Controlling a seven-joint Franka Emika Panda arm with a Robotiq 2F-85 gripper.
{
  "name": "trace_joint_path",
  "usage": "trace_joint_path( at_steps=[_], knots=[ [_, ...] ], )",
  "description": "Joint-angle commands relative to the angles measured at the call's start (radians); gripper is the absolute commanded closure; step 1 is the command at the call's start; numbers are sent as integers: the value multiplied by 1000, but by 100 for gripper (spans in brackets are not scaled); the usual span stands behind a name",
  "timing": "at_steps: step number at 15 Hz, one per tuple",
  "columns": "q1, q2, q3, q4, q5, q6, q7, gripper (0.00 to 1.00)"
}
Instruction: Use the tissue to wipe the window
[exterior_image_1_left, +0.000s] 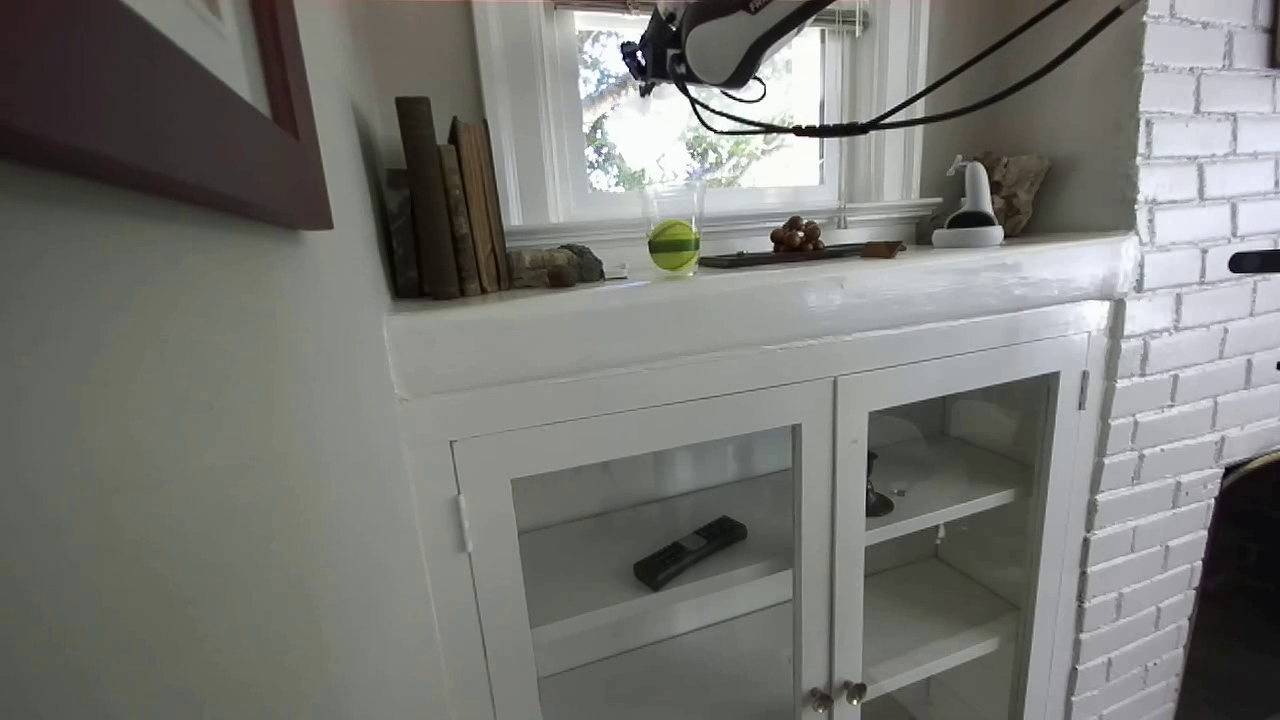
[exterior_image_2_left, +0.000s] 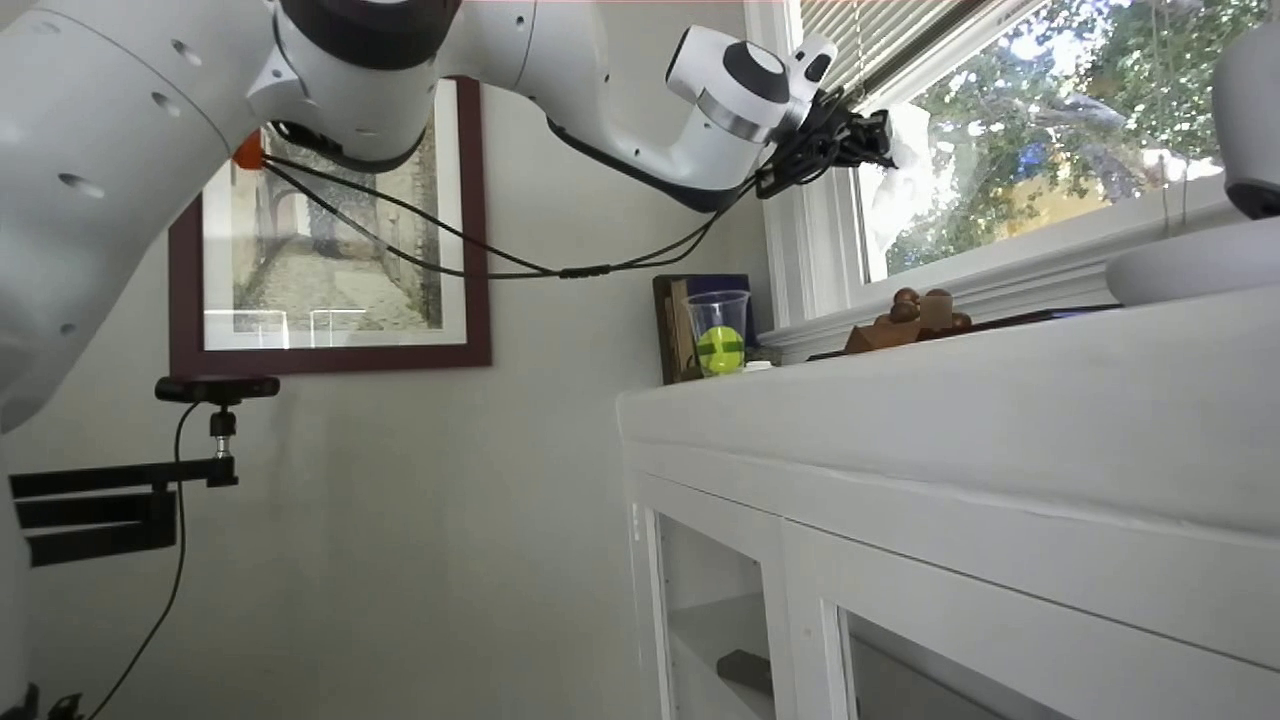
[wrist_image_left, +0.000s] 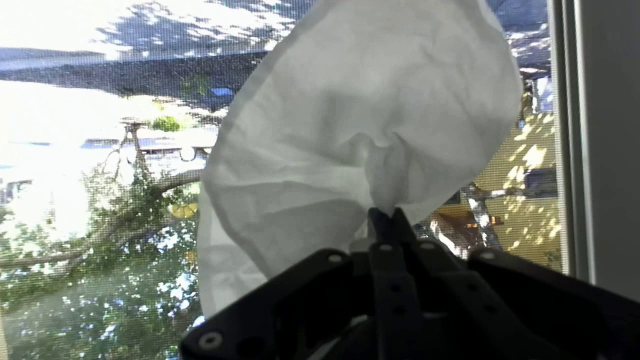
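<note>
While your gripper (wrist_image_left: 388, 212) pinches a fold of the tissue (wrist_image_left: 360, 125), the rest of it spreads before the window (exterior_image_2_left: 1070, 130) and fills the middle of your wrist view. You have both fingertips (wrist_image_left: 381, 227) drawn together on it; whether it presses on the window, I cannot tell. Part of the frame (wrist_image_left: 612, 150) runs down the right of that view, and leaves (wrist_image_left: 100, 310) and a branch (wrist_image_left: 177, 181) show through on the left. In an exterior view, your arm (exterior_image_2_left: 620, 110) reaches across to one side of the window, and the tissue shows as a white patch just beyond the fingertips. Cables (exterior_image_2_left: 583, 271) sag beneath the arm in both exterior views.

Below the window you have a ledge (exterior_image_1_left: 600, 330). At one end stand some books (exterior_image_1_left: 455, 210), and near them is a clear, upright cup (exterior_image_2_left: 717, 306) with a yellow-green ball (exterior_image_2_left: 720, 350) inside. Farther along, you can see brown beads (exterior_image_1_left: 797, 236) and a dark board (exterior_image_1_left: 745, 258) close together, then a white device (exterior_image_1_left: 970, 215) in front of a rock (exterior_image_1_left: 1017, 185). Behind a glass door (exterior_image_1_left: 498, 560) of the cabinet (exterior_image_1_left: 430, 440) underneath, a black remote (exterior_image_1_left: 690, 552) lies aslant on a shelf (exterior_image_1_left: 580, 570). A print (exterior_image_2_left: 330, 240) with a dark red border hangs on the wall (exterior_image_2_left: 500, 500).
</note>
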Motion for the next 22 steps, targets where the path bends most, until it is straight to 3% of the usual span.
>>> trace_joint_path(
  at_steps=[1,6,9,16,22],
  knots=[
    [-17,94,44,149,21,8,-92,100],
    [-22,176,153,270,45,-2,-243,100],
    [-27,197,165,310,36,-21,-260,100],
    [-11,102,37,221,-15,-87,-100,100],
    [29,-15,-135,78,-72,-147,81,100]
  ],
)
